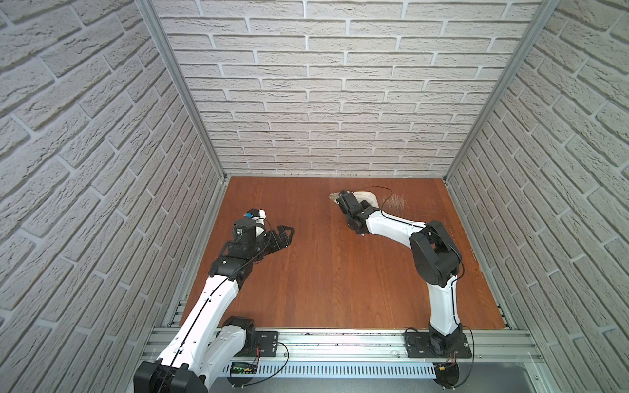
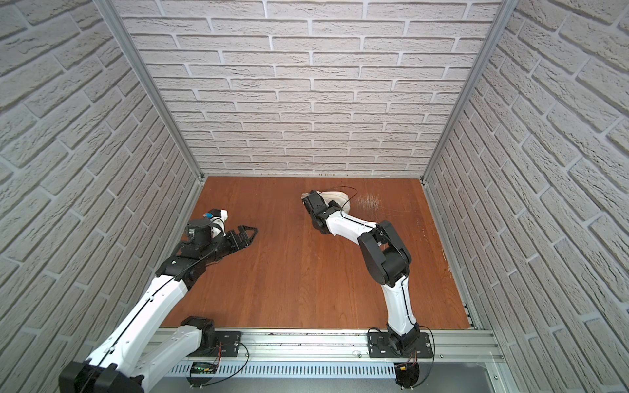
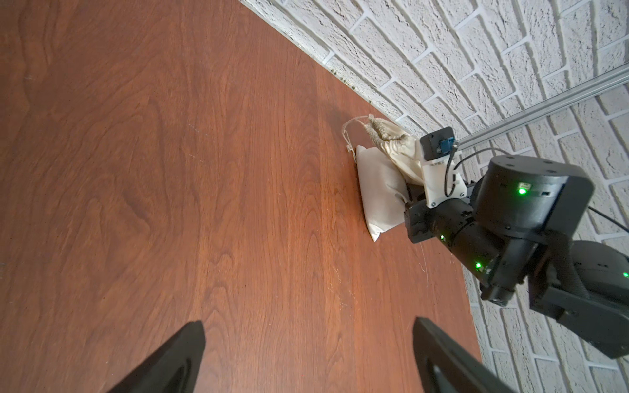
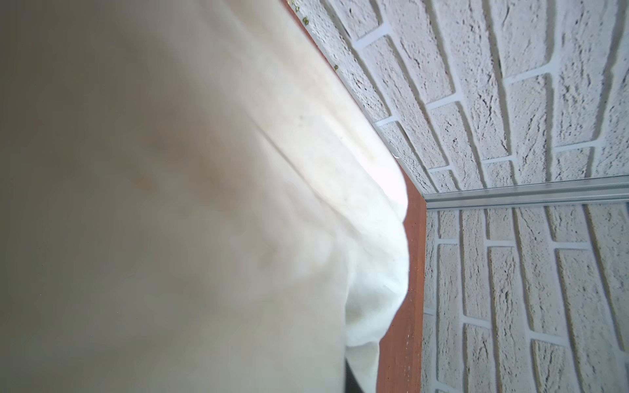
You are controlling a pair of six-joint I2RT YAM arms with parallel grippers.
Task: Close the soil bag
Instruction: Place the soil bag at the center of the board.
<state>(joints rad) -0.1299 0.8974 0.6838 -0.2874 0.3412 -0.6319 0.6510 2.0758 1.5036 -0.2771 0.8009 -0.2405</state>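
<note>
Sitting near the back edge of the wood table [image 1: 323,272], a bit to the right of the middle, is the soil bag [image 3: 377,190]. It is a small cream cloth sack, soft and full of wrinkles. In the left wrist view its neck [image 3: 377,131] looks bunched up tight, and the thin white cord [image 3: 347,136] hangs out in a loop beside it.

The right gripper [image 1: 342,200] is pushed right up against the bag. In the right wrist view the cloth [image 4: 170,204] fills most of the picture, so the camera is very close. The fingers are hidden by the cloth. They are only a little apart, but I cannot tell if they have hold of the bag or the cord. I think this arm is there to work on the neck, because that is the part that shuts the bag.

The left gripper [image 1: 287,234] hangs over the table near the left edge, well apart from the bag. Its 2 fingers [image 3: 177,360] are spread wide and hold nothing. I think it waits there to stay out of the way.

The bag looks nearly closed to me.
</note>
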